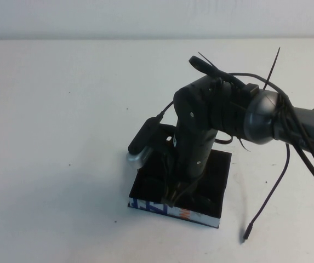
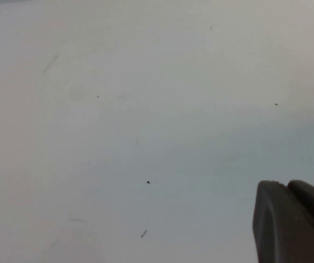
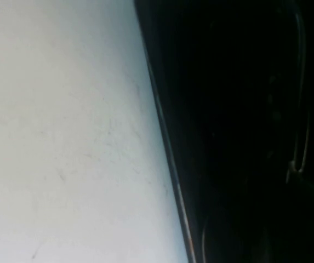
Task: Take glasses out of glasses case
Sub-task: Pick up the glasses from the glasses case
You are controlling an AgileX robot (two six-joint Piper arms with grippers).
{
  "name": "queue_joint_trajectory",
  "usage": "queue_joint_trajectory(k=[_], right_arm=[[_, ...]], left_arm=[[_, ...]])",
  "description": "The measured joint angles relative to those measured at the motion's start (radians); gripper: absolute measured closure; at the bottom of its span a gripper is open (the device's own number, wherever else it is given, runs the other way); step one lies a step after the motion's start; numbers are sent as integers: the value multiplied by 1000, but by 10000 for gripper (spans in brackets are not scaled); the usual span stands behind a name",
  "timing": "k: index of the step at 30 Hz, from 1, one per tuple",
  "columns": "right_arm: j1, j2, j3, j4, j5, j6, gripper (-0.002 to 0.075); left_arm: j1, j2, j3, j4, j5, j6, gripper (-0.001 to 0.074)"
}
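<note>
The glasses case [image 1: 170,210], a black box with a white strip printed in blue and orange, lies open near the table's front. My right gripper [image 1: 182,183] points straight down into the case, and its fingers are lost in the black inside. The glasses are mostly hidden under it. Only thin pale outlines [image 1: 185,192] show in the case, and a thin curved rim line [image 3: 301,137] shows in the right wrist view beside the case's edge [image 3: 165,142]. My left gripper [image 2: 288,189] is out of the high view. It hangs shut and empty over bare white table.
The white table [image 1: 63,137] spreads out on all sides of the case. A loose black cable [image 1: 266,205] hangs from the right arm and ends just right of the case. Cable ties stick up from the right arm's wrist.
</note>
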Motion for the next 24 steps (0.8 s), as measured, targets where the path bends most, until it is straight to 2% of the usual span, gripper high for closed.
queue_joint_trajectory(k=[15, 24], right_arm=[[0, -17, -24, -13, 45, 0, 725], [0, -126, -36, -51, 95, 39, 727]], left_arm=[[0, 0, 0, 0, 0, 0, 740], [0, 0, 0, 0, 0, 0, 740]])
